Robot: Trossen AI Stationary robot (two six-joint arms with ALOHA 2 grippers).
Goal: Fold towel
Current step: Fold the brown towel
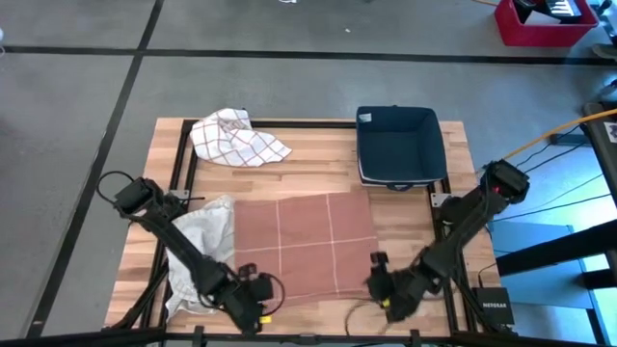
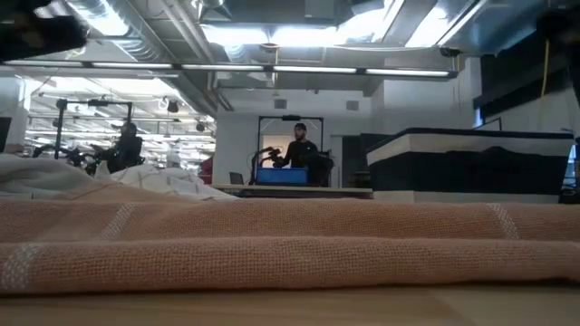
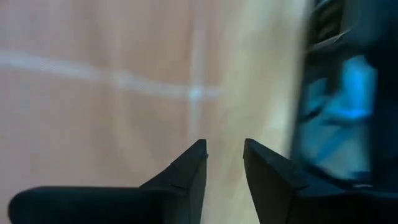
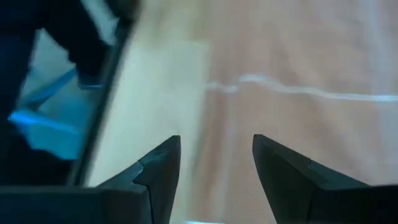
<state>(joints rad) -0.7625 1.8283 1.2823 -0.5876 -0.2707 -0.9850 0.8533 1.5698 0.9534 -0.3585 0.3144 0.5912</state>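
- High view: pink towel (image 1: pixel 304 241) lies flat mid-table; left gripper (image 1: pixel 253 306) and right gripper (image 1: pixel 386 289) sit at its two near corners.
- Left wrist view: fingers (image 3: pixel 186 180) narrowly parted over the hem, pinching nothing.
- Right wrist view: fingers (image 4: pixel 158 168) half open, empty.
- Risk: uneven closing could catch one corner only and skew the fold; jaws may scrape wood and miss the thin cloth.
- Writing: box (image 1: pixel 494 310) label unreadable.

Only one bit of writing can be made out from here: the word "NETGEAR" in pale letters on the small black box (image 1: pixel 495 306) beside the tabletop (image 1: pixel 318 154), near the right arm's base (the letters are tiny, so that reading is not certain). Nothing else carries readable text.
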